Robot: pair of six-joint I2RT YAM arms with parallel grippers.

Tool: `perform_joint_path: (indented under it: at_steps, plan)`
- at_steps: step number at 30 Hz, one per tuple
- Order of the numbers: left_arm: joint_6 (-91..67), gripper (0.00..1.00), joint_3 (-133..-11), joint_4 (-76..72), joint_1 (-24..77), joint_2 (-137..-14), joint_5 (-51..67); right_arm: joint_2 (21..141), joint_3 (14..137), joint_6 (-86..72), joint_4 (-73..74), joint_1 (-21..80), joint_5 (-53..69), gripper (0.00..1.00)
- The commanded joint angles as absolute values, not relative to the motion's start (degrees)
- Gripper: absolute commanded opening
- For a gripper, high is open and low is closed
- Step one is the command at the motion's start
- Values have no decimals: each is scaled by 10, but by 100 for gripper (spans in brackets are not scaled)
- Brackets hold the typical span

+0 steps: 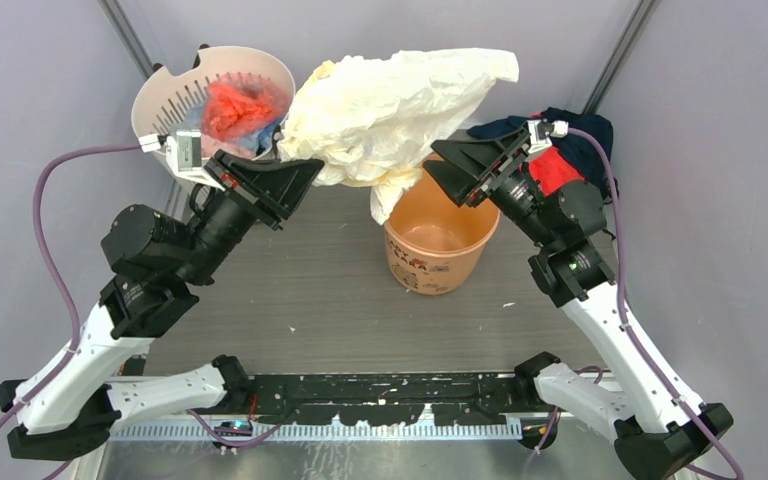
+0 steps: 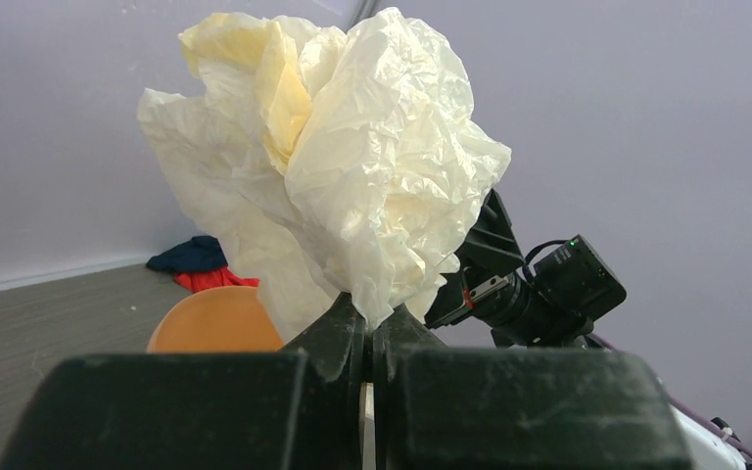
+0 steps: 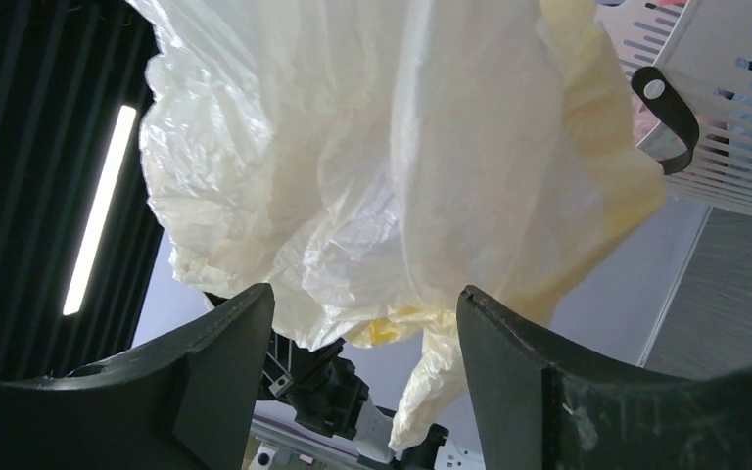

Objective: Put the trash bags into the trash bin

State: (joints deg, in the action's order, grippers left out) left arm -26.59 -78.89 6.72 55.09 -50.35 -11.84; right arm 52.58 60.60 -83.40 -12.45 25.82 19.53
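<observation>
Left tool (image 2: 370, 318) sits pinched shut on the crumpled pale-yellow trash bag (image 2: 352, 166), holding it aloft above the orange trash bin (image 1: 438, 245), with a tail dangling at the bin's left rim. Right tool (image 3: 362, 304) stands open, its jaws either side of the bag's lower folds. Bin rests on the counter (image 1: 310, 290), with a white slotted basket (image 1: 157, 100) at the far left.

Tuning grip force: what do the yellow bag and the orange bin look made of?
Trash bag: probably thin plastic film; translucent pale yellow, finely crinkled, light shows through in the right wrist view.
Trash bin: looks like moulded plastic; smooth orange wall, slight sheen, small print on its side.
</observation>
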Motion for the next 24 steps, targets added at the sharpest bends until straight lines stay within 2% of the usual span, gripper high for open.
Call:
perform_joint_path:
  at_steps: [1,6,24]
  plan:
    - [-262,0,-793,3,549,-509,-131,527,636,-836,-135,264,228,73]
    - [-253,0,-808,3,549,-528,-131,507,656,-775,-32,264,223,74]
    - [-255,0,-834,-34,549,-570,-123,526,665,-743,30,276,252,71]
